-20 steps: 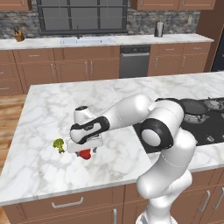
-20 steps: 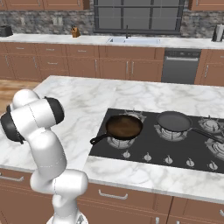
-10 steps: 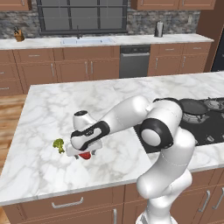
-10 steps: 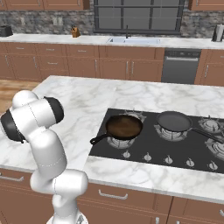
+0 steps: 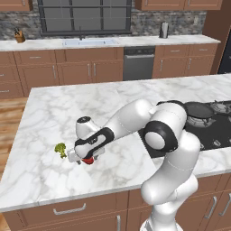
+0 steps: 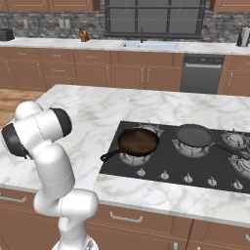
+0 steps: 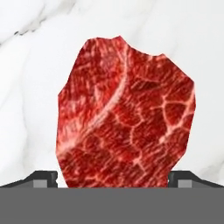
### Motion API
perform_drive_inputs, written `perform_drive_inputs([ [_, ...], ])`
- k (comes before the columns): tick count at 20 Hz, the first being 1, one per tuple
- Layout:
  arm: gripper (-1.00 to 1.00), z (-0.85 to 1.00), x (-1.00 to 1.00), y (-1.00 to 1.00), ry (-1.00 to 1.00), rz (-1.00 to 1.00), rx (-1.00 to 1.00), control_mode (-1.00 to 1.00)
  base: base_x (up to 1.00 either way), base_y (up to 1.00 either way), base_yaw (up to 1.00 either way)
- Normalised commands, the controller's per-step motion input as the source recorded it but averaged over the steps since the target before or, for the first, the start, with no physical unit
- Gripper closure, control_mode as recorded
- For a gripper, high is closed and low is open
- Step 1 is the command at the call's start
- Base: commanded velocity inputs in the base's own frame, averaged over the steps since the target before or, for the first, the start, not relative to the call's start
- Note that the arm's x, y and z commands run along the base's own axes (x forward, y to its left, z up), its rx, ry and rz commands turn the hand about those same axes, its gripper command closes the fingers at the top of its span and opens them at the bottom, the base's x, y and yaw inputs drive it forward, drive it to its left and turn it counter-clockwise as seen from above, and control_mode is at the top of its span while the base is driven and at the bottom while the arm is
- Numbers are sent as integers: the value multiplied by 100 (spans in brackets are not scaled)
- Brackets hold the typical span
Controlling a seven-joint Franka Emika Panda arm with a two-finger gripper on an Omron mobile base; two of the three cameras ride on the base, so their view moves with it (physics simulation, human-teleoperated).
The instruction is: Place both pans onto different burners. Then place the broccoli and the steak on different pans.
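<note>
The steak, a red marbled chunk, lies on the white marble right in front of the hand. My gripper is open, with one dark fingertip on each side of the meat. In the left base view the gripper is low on the island counter, over the steak. The broccoli lies just to its left. The rust-brown pan sits on the front left burner and the near-black pan on the burner behind and to its right. The black pan is partly hidden by my arm.
The black cooktop has a row of knobs along its front. The island's front edge runs close below the gripper. A sink and dishwasher stand on the far wall counter.
The hand has come down and slightly left onto the steak, which it now straddles. The pans and the broccoli have not moved.
</note>
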Motion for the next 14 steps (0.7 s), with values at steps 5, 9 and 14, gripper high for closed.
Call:
perform_drive_inputs([
  [5,-100,-15,7,0,-3,2,0,-100,0,0,0],
  [9,-100,-26,0,0,-1,3,0,-100,0,0,0],
  [14,100,-2,0,0,0,0,0,-100,0,0,0],
])
